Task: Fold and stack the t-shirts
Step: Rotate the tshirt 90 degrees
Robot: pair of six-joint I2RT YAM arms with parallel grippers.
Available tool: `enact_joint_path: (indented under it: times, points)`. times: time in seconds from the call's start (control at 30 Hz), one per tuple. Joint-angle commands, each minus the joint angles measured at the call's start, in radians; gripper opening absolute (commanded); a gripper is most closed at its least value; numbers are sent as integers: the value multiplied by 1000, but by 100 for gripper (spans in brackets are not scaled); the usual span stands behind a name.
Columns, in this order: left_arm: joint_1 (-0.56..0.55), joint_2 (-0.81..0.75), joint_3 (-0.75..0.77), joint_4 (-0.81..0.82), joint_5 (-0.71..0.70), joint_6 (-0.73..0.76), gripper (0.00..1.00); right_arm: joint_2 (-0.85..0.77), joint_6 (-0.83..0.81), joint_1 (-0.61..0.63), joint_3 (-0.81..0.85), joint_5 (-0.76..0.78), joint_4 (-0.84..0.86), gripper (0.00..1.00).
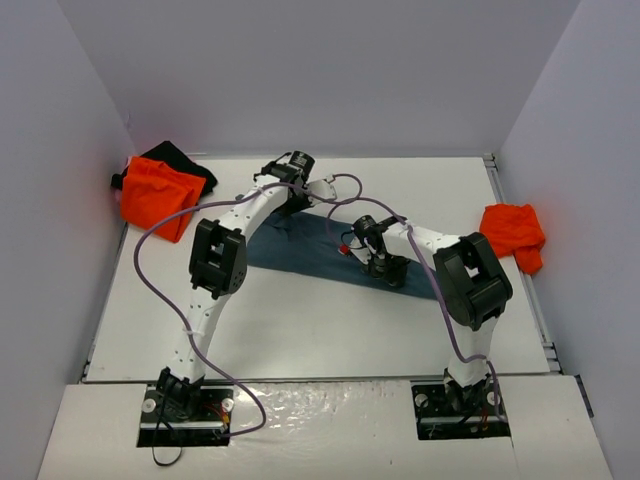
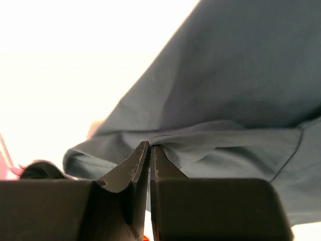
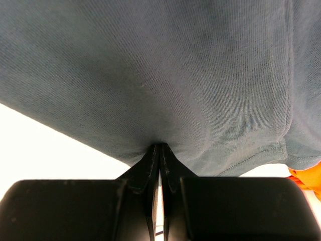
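Landmark = slate-blue tee (image 1: 310, 250), lying spread and a bit rumpled mid-table as a long strip that runs from far-left down to near-right.

Well to the left of the blue tee, by the far-left corner: left orange tee (image 1: 152, 198), bunched, lying on top of and partly covering the black tee (image 1: 183, 158). Both are apart from the blue tee, and no gripper is on them.

At the blue tee's far-left end: left gripper (image 2: 149, 149), also seen from the top cam (image 1: 299, 205). Jaws are clenched, with a raised fold of the blue cloth pinched between the tips. In the L wrist view the cloth fans out up and to the right from the pinch.

At the blue tee's near-right part: right gripper (image 3: 160, 146), top cam (image 1: 385, 268). It's clamped tight too, tips nipping the blue tee right at its edge. Fabric fills most of the R wrist view, hem seam on the right.

Well to the right of the blue tee, by the table's (image 1: 300, 335) right edge: right orange tee (image 1: 513, 233), crumpled in a heap, not touching the blue tee and with no gripper on it.
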Motion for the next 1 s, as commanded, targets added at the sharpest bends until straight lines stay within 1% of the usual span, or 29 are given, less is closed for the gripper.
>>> enact_joint_path:
  times: [0.0,0.1,0.17,0.27,0.37,0.4,0.43,0.47,0.5,0.53,0.63,0.8,0.87,0.97]
  points:
    - [-39,-23,94,27,-34,46,0,86,25,-14,-46,-68,89,0]
    - [-57,-36,70,85,-37,58,0,90,22,-14,-49,-65,92,0]
    - [-73,-80,-14,177,-48,72,0,93,22,-12,-54,-65,93,0]
    - [-80,-124,-87,242,-51,83,0,98,23,-14,-57,-61,96,0]
    - [-81,-79,-48,202,-67,93,0,106,23,-14,-54,-59,96,0]
    - [-81,-62,-31,186,-69,96,2,108,24,-14,-52,-59,96,0]
    - [-80,-54,-24,185,-67,96,11,106,25,-14,-50,-59,96,0]
    - [-80,-50,-24,197,-67,93,24,105,26,-14,-49,-59,96,0]
    - [-80,-49,-29,221,-67,89,40,105,26,-14,-49,-59,96,0]
    - [-80,-48,-34,244,-68,84,52,106,27,-14,-49,-59,97,0]
    - [-80,-49,-24,338,-87,44,52,110,28,-14,-51,-54,99,0]
    - [-79,-14,72,421,-189,27,52,124,31,-14,-49,-42,99,0]
    - [-80,-10,92,414,-197,30,51,124,31,-12,-47,-43,99,0]
    - [-77,-29,123,394,-186,3,44,117,31,-12,-47,-40,101,0]
